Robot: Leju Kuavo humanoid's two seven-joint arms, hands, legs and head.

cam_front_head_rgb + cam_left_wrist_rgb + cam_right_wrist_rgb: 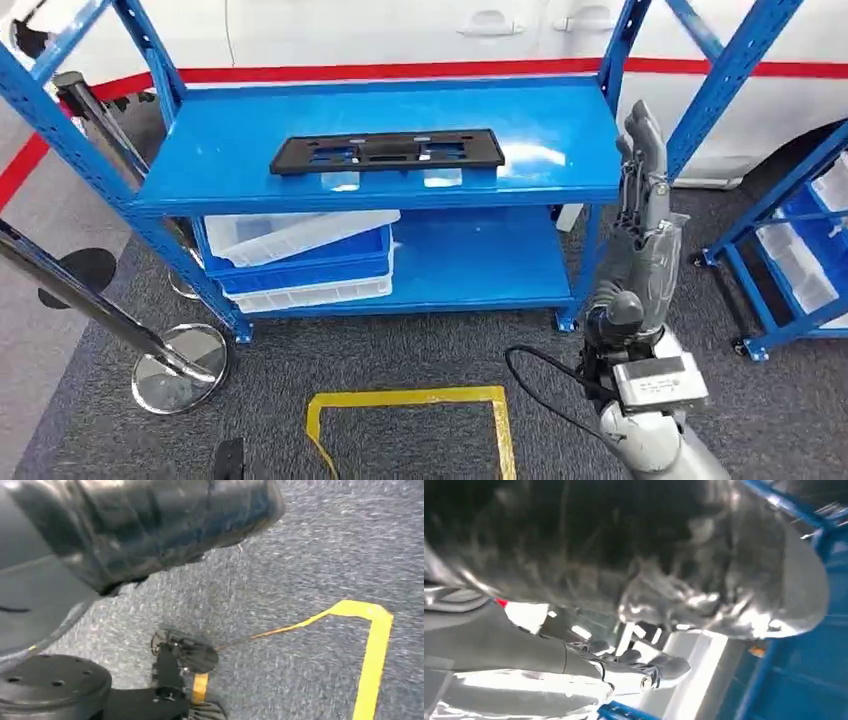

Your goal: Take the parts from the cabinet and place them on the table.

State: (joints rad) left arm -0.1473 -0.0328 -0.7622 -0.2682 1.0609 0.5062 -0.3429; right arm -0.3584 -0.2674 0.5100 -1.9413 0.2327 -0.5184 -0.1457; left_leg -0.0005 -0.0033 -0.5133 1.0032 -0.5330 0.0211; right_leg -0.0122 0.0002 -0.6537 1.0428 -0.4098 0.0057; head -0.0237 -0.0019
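A flat black plastic part (388, 151) with cut-outs lies across the top shelf of the blue cabinet rack (560, 120). My right hand (645, 170) is raised beside the rack's right front post, to the right of the part and apart from it, fingers stretched upward with nothing in them. In the right wrist view the same fingers (624, 670) reach out straight, blurred. In the left wrist view my left hand (150, 525) is a dark blurred mass above grey carpet; how its fingers lie is unclear.
The lower shelf holds a white tray (300, 232) on a blue bin (300, 268). A chrome stanchion base (180, 368) stands at the left. Yellow floor tape (410, 398) marks a square on the carpet. A second blue rack (790, 250) stands at the right.
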